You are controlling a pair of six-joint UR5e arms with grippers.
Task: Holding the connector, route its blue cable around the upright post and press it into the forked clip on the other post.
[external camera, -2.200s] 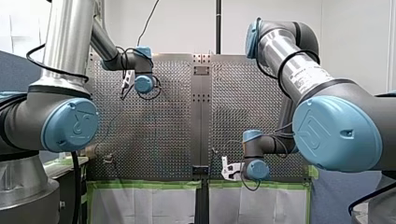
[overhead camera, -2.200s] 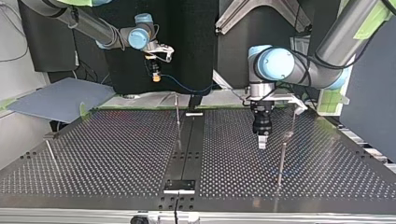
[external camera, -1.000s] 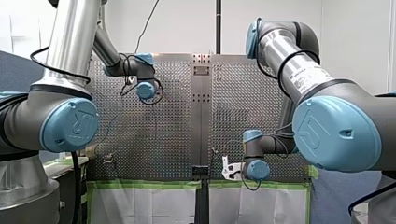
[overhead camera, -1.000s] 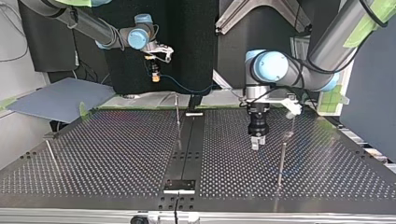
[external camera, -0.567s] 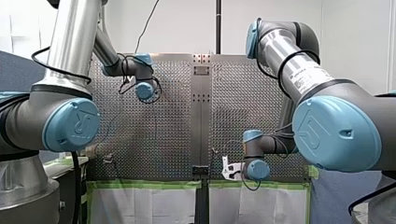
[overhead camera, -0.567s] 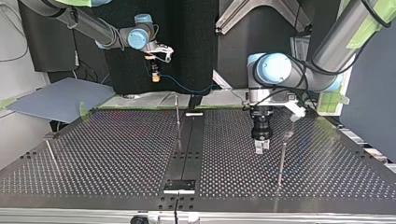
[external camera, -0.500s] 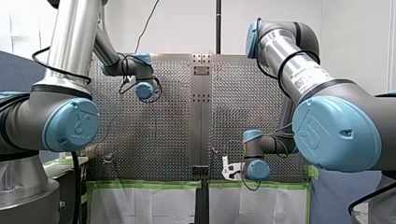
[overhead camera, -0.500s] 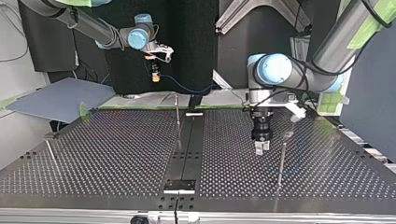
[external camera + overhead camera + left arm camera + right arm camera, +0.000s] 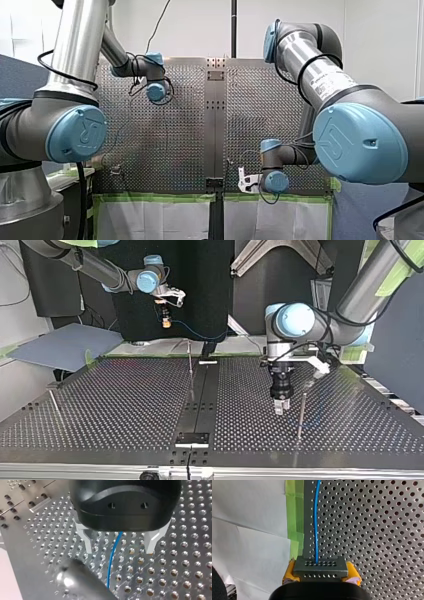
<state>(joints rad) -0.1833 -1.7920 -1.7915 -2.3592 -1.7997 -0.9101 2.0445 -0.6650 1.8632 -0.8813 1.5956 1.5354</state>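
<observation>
Since the earliest frame my left gripper (image 9: pixel 280 409) has travelled toward the top view's near edge and now hangs just beside the post (image 9: pixel 301 412) at that view's right; my right arm has not shifted. One connector (image 9: pixel 320 567), grey, is clamped between the yellow pads (image 9: pixel 288 574) of my right gripper (image 9: pixel 320 574), held raised beyond the far edge of the table (image 9: pixel 125 405), at the top view's left. One blue cable (image 9: pixel 315 517) runs straight out of the connector; in the left wrist view it passes between my left gripper's fingers (image 9: pixel 87 542), which stand spread and pinch nothing. Progress, by my judgement: the holding is done; the wrap around a post and the press into the forked clip are both outstanding, since no cable shows bent round any post. Posts: at least three, with a second post (image 9: pixel 190 362) at the top view's middle and a third post (image 9: pixel 54 402) at its left; which carries the clip I cannot tell. Grippers: two. Table: one, perforated.
</observation>
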